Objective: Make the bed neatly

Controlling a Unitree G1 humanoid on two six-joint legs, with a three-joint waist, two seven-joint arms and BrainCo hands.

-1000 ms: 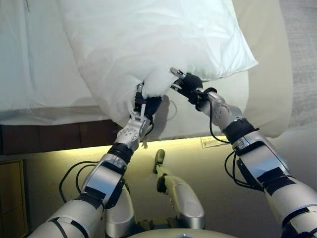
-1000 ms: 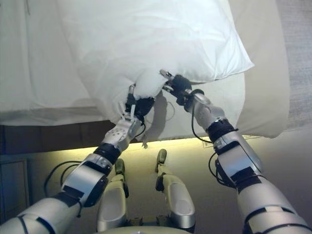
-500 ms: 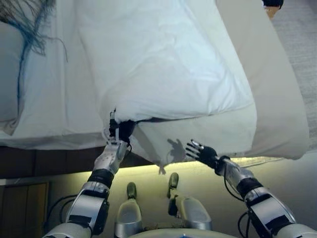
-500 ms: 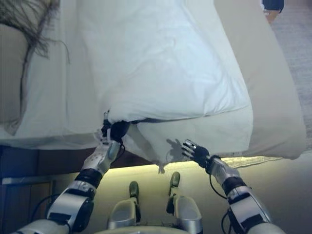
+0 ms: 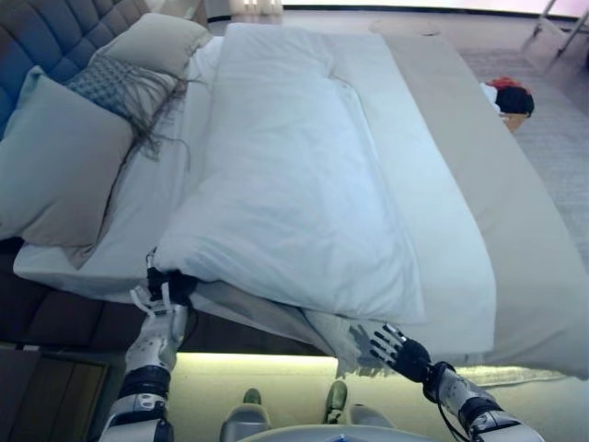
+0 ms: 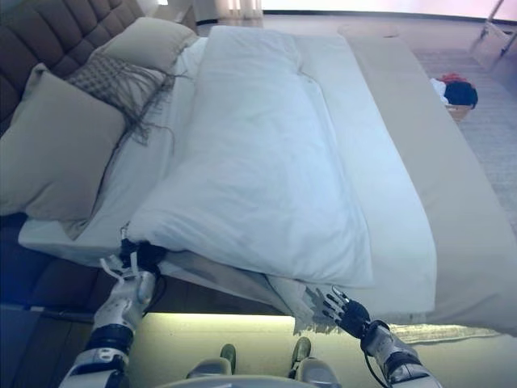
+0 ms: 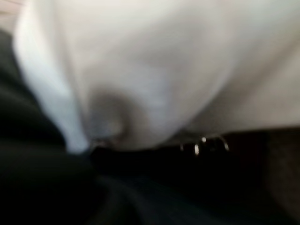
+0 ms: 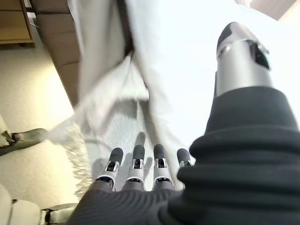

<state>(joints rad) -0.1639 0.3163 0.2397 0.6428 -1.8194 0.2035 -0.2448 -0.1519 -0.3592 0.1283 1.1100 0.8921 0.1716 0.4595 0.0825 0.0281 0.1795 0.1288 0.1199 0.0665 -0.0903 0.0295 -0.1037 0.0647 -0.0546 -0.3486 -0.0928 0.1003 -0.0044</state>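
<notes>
A white duvet (image 5: pixel 294 193) lies bunched along the middle of the bed, from the near edge to the far end. My left hand (image 5: pixel 164 296) is at the bed's near left edge, shut on the duvet's near corner; its wrist view shows white cloth (image 7: pixel 164 61) up close above a dark area. My right hand (image 5: pixel 398 348) is open with fingers spread, empty, just below the bed's near edge. It is beside a hanging corner of textured white cloth (image 8: pixel 93 122). Its straight fingers (image 8: pixel 136 161) show in the right wrist view.
A beige pillow (image 5: pixel 55 166), a grey fringed throw (image 5: pixel 120 87) and another pillow (image 5: pixel 161 41) lie at the left by the dark tufted headboard (image 5: pixel 46 32). A beige cover (image 5: pixel 497 212) spans the bed's right side. A basket of clothes (image 5: pixel 511 97) stands on the floor beyond.
The camera has tilted up, so the whole bed shows. My right hand let go of the duvet a second ago and has dropped below the bed's edge. My left hand keeps its hold, further left.
</notes>
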